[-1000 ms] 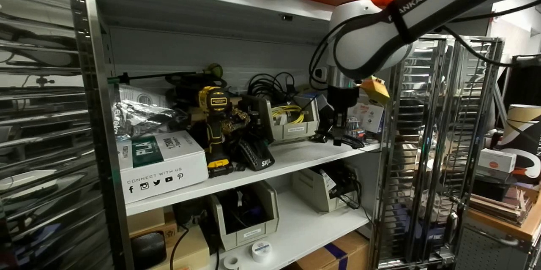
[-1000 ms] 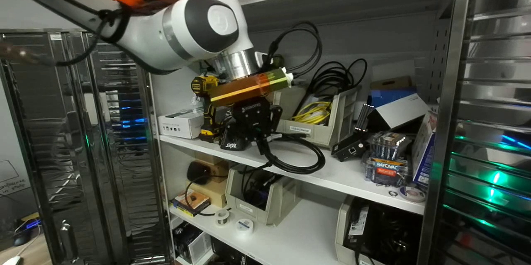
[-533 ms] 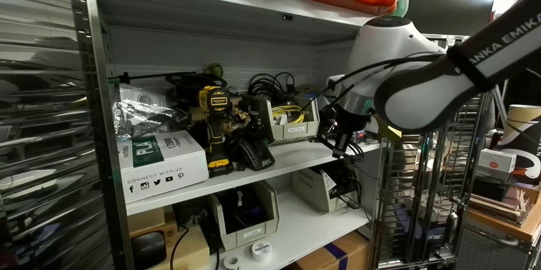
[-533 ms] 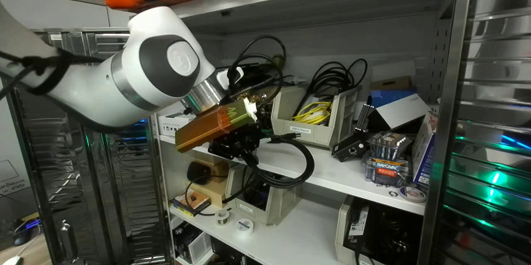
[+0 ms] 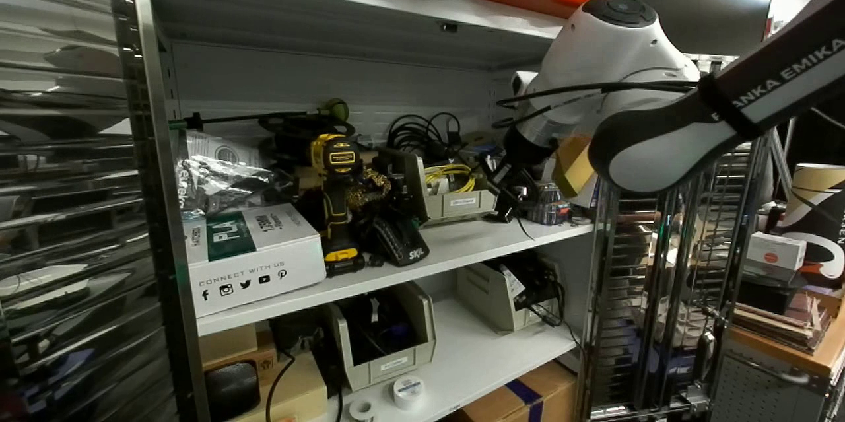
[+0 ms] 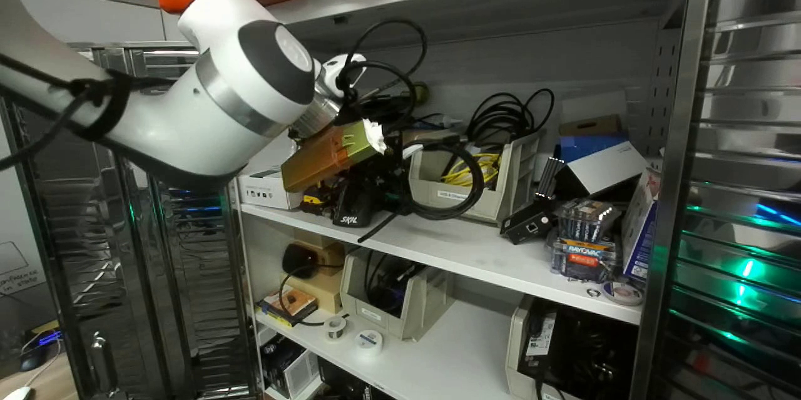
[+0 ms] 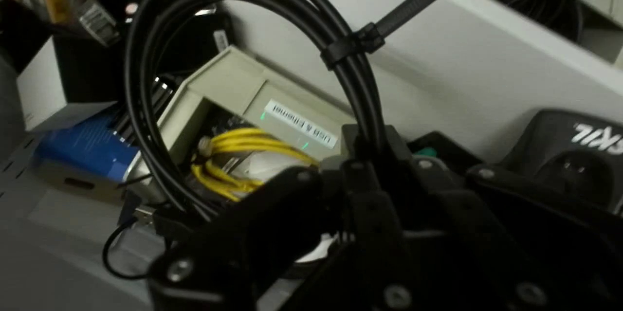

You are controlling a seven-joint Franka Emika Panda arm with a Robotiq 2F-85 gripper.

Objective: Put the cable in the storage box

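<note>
Black two-fingered gripper [image 7: 372, 153], clamped on a coiled black cable [image 7: 358, 85], held in front of the beige plastic bin [image 7: 234, 77] labelled "USB & Ethernet"; whether cable and bin touch cannot be determined.

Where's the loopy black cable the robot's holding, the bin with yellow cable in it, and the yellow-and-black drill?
Looped black cable [image 7: 365, 99]: in the wrist view, on its bundled strands.
Bin [image 5: 443, 208]: in an exterior view, on its front wall.
Drill [image 5: 337, 212]: in an exterior view, on its handle.
</note>
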